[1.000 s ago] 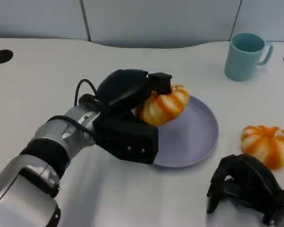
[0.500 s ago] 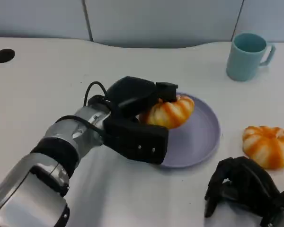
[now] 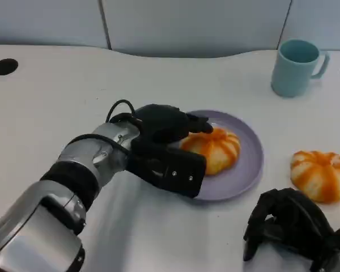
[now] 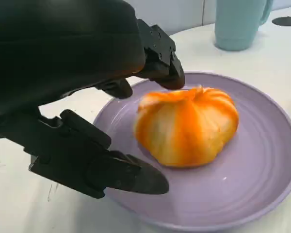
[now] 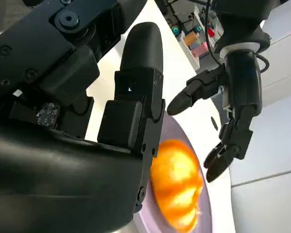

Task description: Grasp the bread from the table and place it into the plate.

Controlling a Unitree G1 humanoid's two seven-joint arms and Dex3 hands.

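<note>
An orange-and-white striped bread [image 3: 215, 148] lies in the purple plate [image 3: 246, 170] at mid-table. My left hand [image 3: 164, 141] hovers at the plate's left rim with its fingers spread to either side of the bread. In the left wrist view the fingers [image 4: 160, 68] stand just off the bread [image 4: 186, 126], with a gap on both sides, and the bread rests on the plate [image 4: 262, 194]. My right hand [image 3: 292, 226] rests at the table's near right with its fingers curled in and nothing in them. The right wrist view shows the left hand [image 5: 228, 97] spread beside the bread [image 5: 177, 189].
A second striped bread [image 3: 320, 174] lies on the table right of the plate, just beyond my right hand. A light blue mug [image 3: 297, 65] stands at the back right. A dark round hole [image 3: 3, 66] marks the table's far left.
My left hand has lowered the bread onto the plate and spread its fingers off it. The right hand has stayed where it was.
</note>
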